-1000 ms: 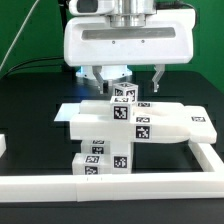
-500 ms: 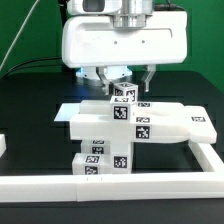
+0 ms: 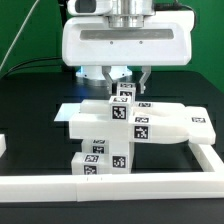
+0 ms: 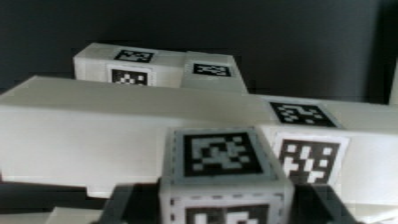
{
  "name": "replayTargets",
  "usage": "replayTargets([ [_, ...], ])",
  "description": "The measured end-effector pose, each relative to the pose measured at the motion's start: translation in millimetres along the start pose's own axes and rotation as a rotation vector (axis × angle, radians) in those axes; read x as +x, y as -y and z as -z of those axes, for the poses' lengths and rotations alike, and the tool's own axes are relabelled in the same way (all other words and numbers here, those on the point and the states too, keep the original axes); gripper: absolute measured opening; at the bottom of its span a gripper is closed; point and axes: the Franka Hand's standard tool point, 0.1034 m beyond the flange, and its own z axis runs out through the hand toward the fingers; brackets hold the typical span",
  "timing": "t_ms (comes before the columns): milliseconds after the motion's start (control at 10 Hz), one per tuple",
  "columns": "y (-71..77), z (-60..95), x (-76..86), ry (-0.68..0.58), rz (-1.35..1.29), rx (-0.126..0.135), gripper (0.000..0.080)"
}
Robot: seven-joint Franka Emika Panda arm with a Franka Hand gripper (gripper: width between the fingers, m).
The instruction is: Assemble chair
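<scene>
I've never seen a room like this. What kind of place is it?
Probably a robot lab set up for testing. A robot gripper hangs over a black table fenced by white border rails, and the white chair parts wear black-and-white square tags for cameras to track.
</scene>
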Motion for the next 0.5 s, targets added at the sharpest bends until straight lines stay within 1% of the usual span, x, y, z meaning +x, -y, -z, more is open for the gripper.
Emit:
replayTargets([
  [300,-0.6,-0.5,1.2,-0.011,-0.366,0.001,0.0284],
  [400,-0.2,-0.4,1.2,-0.01,-0.408,0.006,0.0284],
  [500,-0.1,-0.5,1.1,-0.01,-0.414,0.006,0.0334],
])
